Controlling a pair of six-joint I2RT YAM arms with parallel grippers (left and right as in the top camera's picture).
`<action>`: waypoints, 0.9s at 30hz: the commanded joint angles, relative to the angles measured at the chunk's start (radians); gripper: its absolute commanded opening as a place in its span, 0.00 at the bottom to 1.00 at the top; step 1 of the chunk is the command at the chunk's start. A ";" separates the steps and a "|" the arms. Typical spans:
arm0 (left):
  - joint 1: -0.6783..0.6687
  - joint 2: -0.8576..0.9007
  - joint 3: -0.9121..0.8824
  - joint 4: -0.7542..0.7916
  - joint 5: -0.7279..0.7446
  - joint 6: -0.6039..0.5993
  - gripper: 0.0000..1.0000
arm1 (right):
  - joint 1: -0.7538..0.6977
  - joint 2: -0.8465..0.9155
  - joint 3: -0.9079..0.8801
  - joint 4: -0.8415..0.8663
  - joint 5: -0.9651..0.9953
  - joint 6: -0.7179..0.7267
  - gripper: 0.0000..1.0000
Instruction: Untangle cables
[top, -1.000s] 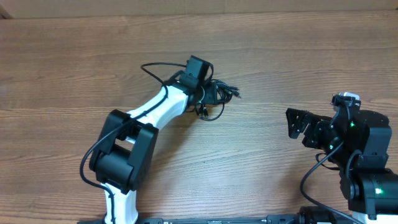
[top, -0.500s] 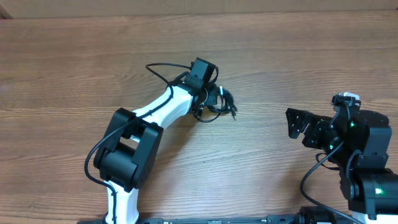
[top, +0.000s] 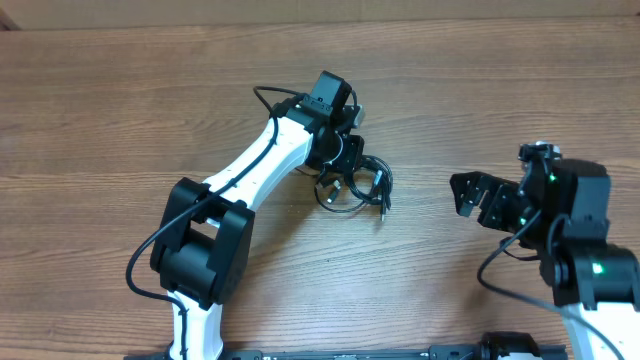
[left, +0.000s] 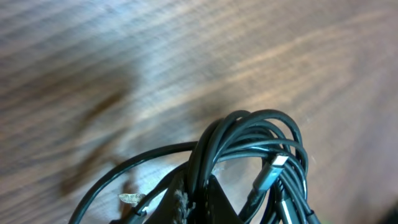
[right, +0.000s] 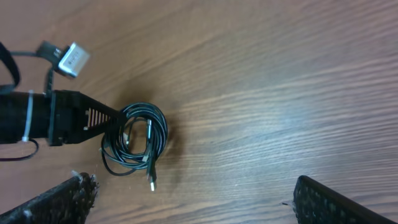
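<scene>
The wooden table (top: 120, 100) fills my overhead view. On it, the left arm (top: 255, 165) reaches up and to the right from its base at the lower edge, white links with black joints. The right arm (top: 580, 250) sits folded at the right edge, well apart from it.

The left gripper (top: 348, 160) is near the middle of the table, and its jaws are pressed together on the cables (top: 362, 186). In the left wrist view the black strands (left: 249, 143) run down into the dark fingers (left: 202, 199) at the bottom of the frame. The right gripper (top: 470, 195) points left toward the bundle with its jaws spread wide and nothing between them; in its own camera the 2 fingers sit at the lower corners with bare wood between.

The cables hang as 1 small coil of thin black loops just right of the left gripper's tip (right: 102, 118). I cannot tell whether the coil (right: 140, 140) rests on the wood or is lifted off it.

A silver plug (left: 277, 165) shows inside the loops.
</scene>
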 joint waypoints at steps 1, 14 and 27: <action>0.005 -0.051 0.051 -0.034 0.141 0.125 0.04 | 0.005 0.085 0.031 -0.001 -0.095 0.001 1.00; 0.004 -0.117 0.077 -0.058 0.332 0.194 0.04 | 0.005 0.344 0.031 0.053 -0.348 0.001 0.88; 0.002 -0.117 0.077 -0.063 0.385 0.193 0.04 | 0.029 0.386 0.031 0.091 -0.474 0.001 0.61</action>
